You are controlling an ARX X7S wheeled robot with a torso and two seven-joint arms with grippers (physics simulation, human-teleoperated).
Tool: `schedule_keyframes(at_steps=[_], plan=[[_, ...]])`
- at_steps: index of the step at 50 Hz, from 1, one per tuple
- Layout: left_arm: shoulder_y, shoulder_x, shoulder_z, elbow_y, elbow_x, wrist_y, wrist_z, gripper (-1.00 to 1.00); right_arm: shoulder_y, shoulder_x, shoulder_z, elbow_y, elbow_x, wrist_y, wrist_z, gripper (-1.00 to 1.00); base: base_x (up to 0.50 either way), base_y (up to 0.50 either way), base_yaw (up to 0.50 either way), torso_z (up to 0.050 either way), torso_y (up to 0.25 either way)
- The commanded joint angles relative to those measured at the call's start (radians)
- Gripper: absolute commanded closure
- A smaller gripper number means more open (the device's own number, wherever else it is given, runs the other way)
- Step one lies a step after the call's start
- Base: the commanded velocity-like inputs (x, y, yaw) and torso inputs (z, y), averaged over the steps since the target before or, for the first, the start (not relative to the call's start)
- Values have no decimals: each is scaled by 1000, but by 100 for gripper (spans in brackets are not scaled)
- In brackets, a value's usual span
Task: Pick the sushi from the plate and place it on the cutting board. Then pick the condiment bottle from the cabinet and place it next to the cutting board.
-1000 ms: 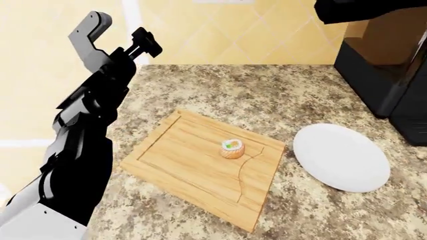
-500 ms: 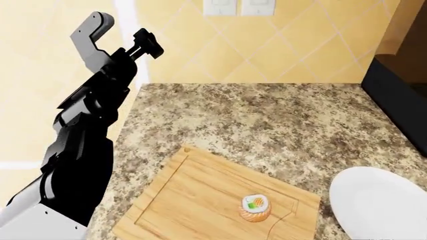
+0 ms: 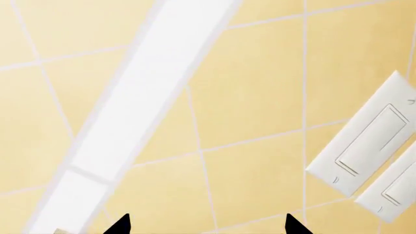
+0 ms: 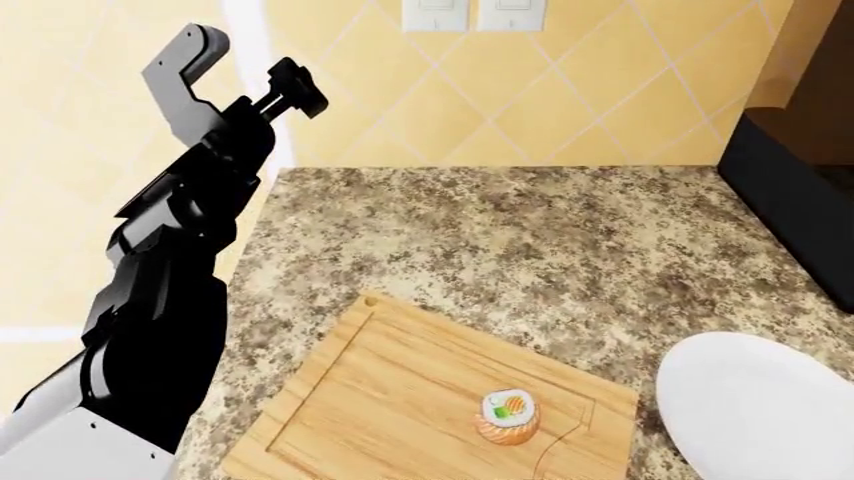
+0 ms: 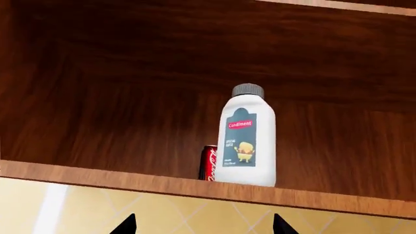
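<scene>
The sushi (image 4: pixel 507 416) stands on the cutting board (image 4: pixel 387 400) at the near edge of the head view. Just right of the board lies the empty white plate (image 4: pixel 754 400). The condiment bottle (image 5: pixel 247 139), white with a grey cap, stands upright on the wooden cabinet shelf (image 5: pixel 195 187) in the right wrist view. My right gripper (image 5: pixel 204 225) is open, a little below and in front of that shelf, and holds nothing. My left gripper (image 4: pixel 296 88) is raised at the left, over the counter's far edge. It too is open (image 3: pixel 206 225) and empty, facing the tiled wall.
A red soda can (image 5: pixel 208 163) stands close behind the bottle on the shelf. A black appliance (image 4: pixel 801 200) sits at the counter's right. Two wall switches (image 4: pixel 474 14) are on the yellow tiles behind the speckled counter (image 4: pixel 534 240).
The head view has tilted upward, so board, sushi and plate slid toward the near edge and the switches came into view. The right arm left the top of that view. The left arm kept still.
</scene>
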State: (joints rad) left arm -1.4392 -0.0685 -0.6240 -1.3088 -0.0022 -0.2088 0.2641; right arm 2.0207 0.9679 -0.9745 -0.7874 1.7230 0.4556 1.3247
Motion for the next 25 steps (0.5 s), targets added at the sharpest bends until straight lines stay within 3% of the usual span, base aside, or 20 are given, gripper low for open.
schedule_keyframes(at_steps=[1,10,17,25], plan=[[1,-1,-4,0,-1,-3,-2,-100,4,30,42,-94,-25,-42,129,-100,0,0,0,0,0],[0,-2,-7,0,0,-7,-6,-100,41,56,55,-190,-9,-62,245,-100,0,0,0,0,0],[0,-2,-10,0,0,-14,-5,-100,333,130,-232,-194,12,-198,246,-100,0,0,0,0,0],[1,-1,-6,0,2,-14,-7,-100,335,27,40,-55,151,58,246,-100,0,0,0,0,0]])
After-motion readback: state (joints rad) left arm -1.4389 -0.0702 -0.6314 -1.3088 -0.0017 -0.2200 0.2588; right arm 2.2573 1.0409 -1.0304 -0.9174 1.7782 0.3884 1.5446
